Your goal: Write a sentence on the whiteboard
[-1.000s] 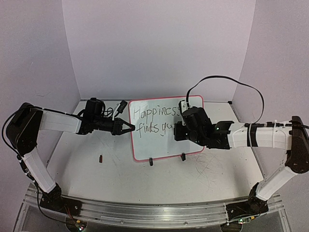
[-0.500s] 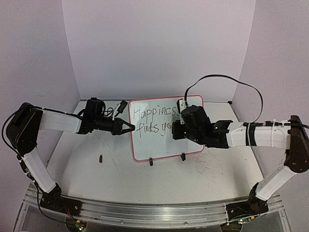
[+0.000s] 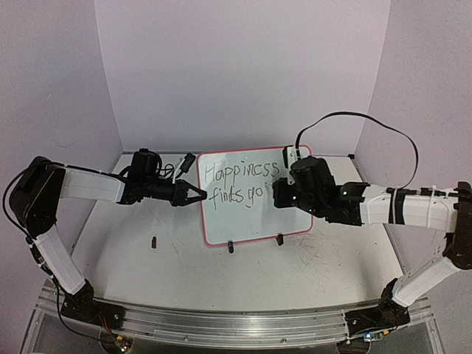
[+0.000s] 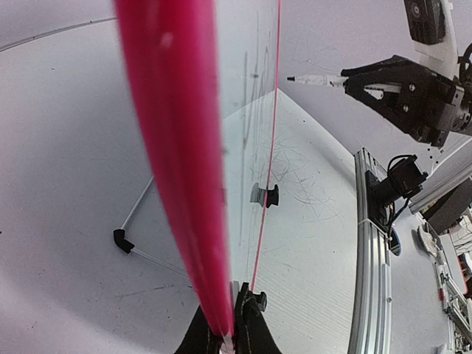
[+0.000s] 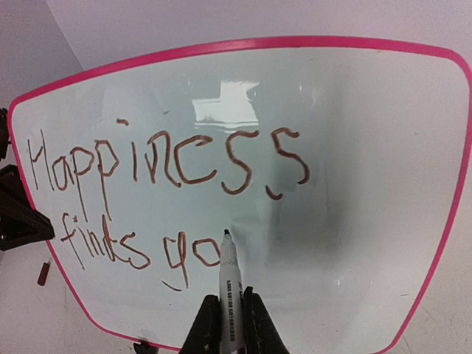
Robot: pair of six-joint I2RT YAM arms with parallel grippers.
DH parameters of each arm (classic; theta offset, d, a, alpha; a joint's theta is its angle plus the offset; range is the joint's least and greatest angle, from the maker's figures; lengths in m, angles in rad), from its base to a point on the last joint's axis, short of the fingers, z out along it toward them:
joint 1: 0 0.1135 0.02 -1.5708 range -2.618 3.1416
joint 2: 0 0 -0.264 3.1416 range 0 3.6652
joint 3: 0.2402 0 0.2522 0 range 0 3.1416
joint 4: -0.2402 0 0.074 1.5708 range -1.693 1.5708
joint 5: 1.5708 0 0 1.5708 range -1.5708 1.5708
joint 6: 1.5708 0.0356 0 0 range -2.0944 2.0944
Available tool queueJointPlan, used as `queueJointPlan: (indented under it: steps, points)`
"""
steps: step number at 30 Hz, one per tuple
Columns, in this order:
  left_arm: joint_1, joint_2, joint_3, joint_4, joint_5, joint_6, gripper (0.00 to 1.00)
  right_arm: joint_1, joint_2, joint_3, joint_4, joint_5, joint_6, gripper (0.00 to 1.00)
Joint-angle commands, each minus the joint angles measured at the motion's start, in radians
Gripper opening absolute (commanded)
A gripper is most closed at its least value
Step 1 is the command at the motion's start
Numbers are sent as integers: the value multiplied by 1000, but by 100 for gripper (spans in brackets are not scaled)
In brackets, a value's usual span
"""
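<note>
The whiteboard (image 3: 243,214), glossy white with a pink frame, stands upright on two black clip feet at mid table. It fills the right wrist view (image 5: 354,243). The sentence (image 5: 162,173) reads "Happiness," over "finds yo" in dark strokes; it also shows in the top view (image 3: 240,184). My left gripper (image 3: 198,196) is shut on the whiteboard's left edge; the pink frame (image 4: 181,177) runs up between its fingers. My right gripper (image 5: 230,324) is shut on a white marker (image 5: 229,287), its tip just right of the "o". In the top view the right gripper (image 3: 280,195) is at the board's face.
A small dark cap-like piece (image 3: 154,242) lies on the table left of the board. A black L-shaped bracket with thin rods (image 4: 124,242) lies behind the board. Grey scribble marks (image 3: 324,258) cover the tabletop to the right. An aluminium rail (image 3: 236,324) runs along the near edge.
My right gripper has moved right along the second line with the marker; an "o" now follows the "y". The left arm and the board have not moved.
</note>
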Motion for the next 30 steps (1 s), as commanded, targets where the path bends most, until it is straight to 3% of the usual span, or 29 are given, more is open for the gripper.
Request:
queueJointPlan:
  steps: [1, 30]
  points:
    - [-10, 39, 7, -77, -147, 64, 0, -15, -27, -20, 19, -1, 3, 0]
    - [-10, 36, 6, -77, -153, 68, 0, -15, 49, 29, 53, -25, -17, 0]
